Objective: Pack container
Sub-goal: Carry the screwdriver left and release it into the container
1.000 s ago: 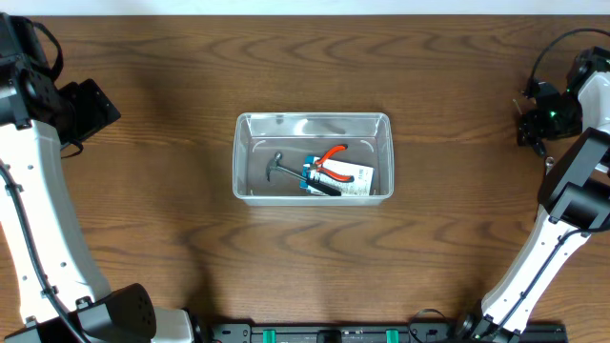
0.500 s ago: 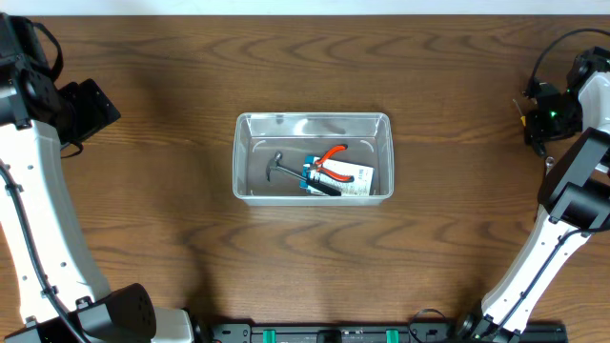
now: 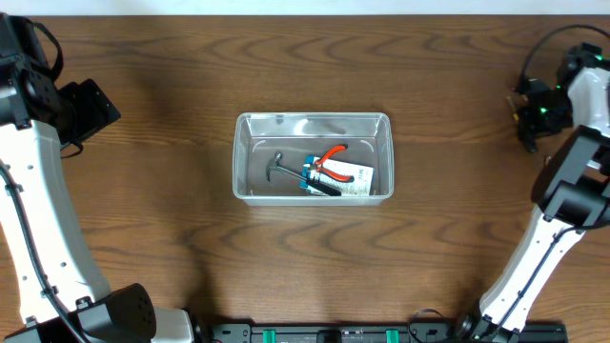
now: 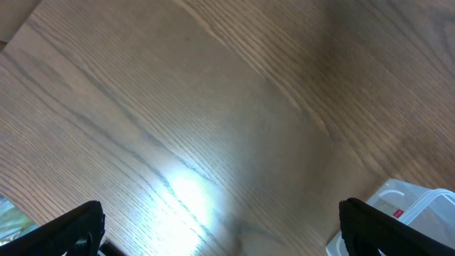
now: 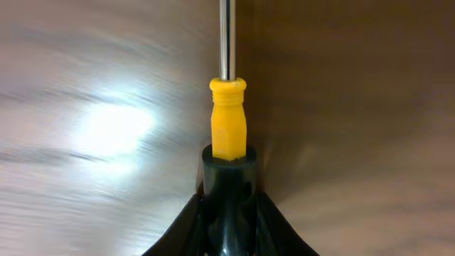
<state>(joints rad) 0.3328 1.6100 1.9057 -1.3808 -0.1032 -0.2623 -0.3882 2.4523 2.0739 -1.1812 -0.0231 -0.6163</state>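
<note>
A clear plastic container sat in the middle of a dark wood bench, its long sides running left to right. Inside it lay three things, close together in its near half. A small hammer lay to the left. Pliers with orange handles lay to the right of the hammer. A blue-and-white box lay flat under the pliers, against the right-hand wall.

The left gripper hung over bare bench far to the left, well apart from the container. Its fingers stood wide apart at the two lower corners of the left wrist view, with nothing between them. One rounded corner of the container showed at the lower right of that view, with a bit of red and white seen through the plastic.

The right gripper was at the far right of the bench, toward the back edge and well apart from the container. It was closed on a screwdriver. The black handle sat between the fingers. A yellow collar and a bare metal shaft pointed straight away from the wrist camera. The bench behind the screwdriver was blurred, with a bright glare patch to the left of the collar.
</note>
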